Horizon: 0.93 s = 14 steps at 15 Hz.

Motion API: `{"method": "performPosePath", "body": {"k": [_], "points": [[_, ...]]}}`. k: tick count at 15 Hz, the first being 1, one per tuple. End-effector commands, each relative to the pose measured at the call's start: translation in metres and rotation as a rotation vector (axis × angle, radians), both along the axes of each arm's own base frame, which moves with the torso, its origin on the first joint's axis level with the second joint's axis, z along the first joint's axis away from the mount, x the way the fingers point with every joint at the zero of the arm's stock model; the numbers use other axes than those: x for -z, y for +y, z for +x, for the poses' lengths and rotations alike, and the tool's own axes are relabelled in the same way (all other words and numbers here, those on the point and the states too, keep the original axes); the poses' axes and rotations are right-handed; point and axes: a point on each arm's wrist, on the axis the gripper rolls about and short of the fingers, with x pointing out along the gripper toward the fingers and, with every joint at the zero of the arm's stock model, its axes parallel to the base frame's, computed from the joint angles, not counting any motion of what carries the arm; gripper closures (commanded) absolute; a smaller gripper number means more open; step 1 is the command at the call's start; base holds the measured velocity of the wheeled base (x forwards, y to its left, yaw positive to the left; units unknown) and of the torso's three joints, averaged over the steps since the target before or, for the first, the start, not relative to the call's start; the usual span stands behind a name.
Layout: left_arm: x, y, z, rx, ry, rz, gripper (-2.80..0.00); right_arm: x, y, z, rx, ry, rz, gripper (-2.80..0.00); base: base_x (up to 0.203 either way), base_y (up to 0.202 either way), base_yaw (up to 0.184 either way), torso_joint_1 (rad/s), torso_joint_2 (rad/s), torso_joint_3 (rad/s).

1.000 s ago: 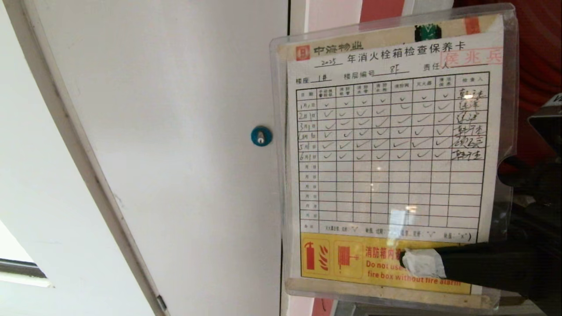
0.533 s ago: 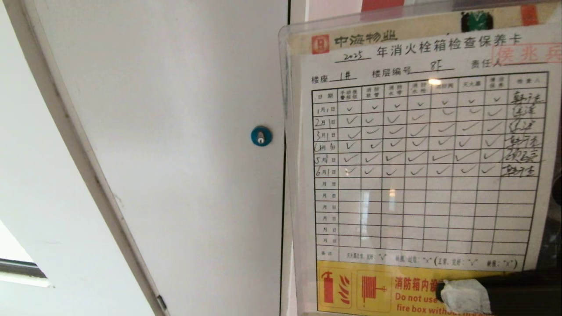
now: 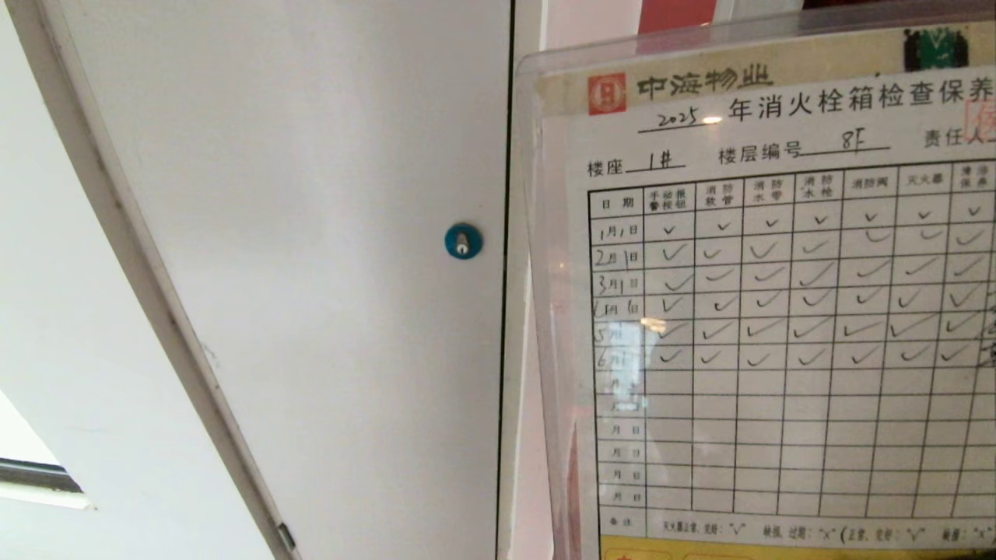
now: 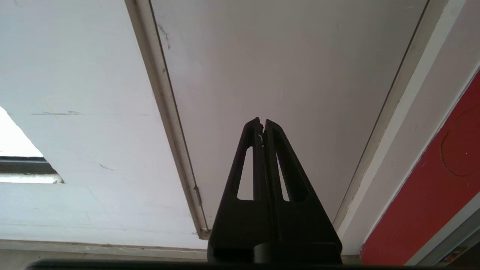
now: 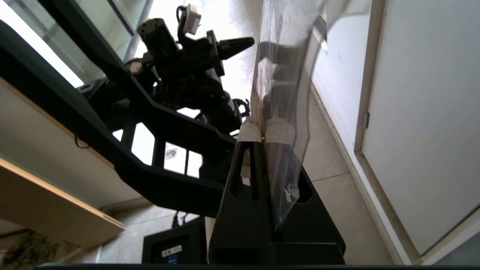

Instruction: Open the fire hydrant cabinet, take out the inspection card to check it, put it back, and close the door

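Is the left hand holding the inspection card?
No, the left hand is shut on nothing; the right hand grips the inspection card.

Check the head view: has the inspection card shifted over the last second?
Yes. The inspection card has slid right and down, away from the round blue lock, which has stayed put, and looms larger.

The inspection card (image 3: 778, 327) in my right gripper (image 5: 262, 129) is white paper ruled with a black grid. Black ticks fill the upper rows; the lower rows are blank. A red square logo marks its cream header strip, a green-and-black mark sits further along that strip, and a yellow band edges the bottom. Its sleeve (image 3: 545, 311) is clear plastic. My right fingertips (image 5: 249, 131) are wrapped in white tape over black fingers. My left gripper (image 4: 262, 127) is plain black. The white door (image 3: 311, 272) carries a round blue lock (image 3: 463, 241). The fire hydrant cabinet (image 4: 431, 187) shows red.
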Motion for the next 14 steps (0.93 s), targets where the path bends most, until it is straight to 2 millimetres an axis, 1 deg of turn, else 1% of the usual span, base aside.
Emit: {"method": "performPosePath", "body": {"k": [1,10,12,14], "points": [[0.0,0.0,0.0,0.0,0.001,0.0,0.0,-0.002,-0.002,-0.003,-0.012,-0.015,0.008,0.0,0.0,0.0,0.0,0.0,0.0,0.0],[0.0,0.0,0.0,0.0,0.004,0.0,0.0,-0.002,-0.005,-0.006,0.003,-0.014,0.011,0.0,0.0,0.0,0.0,0.0,0.0,0.0],[0.0,0.0,0.0,0.0,0.001,0.0,0.0,-0.004,-0.011,-0.008,0.072,-0.02,0.007,0.0,0.0,0.0,0.0,0.0,0.0,0.0],[0.0,0.0,0.0,0.0,0.001,0.0,0.0,-0.01,-0.018,-0.013,0.149,-0.024,-0.002,0.0,0.0,0.0,0.0,0.0,0.0,0.0]]}}
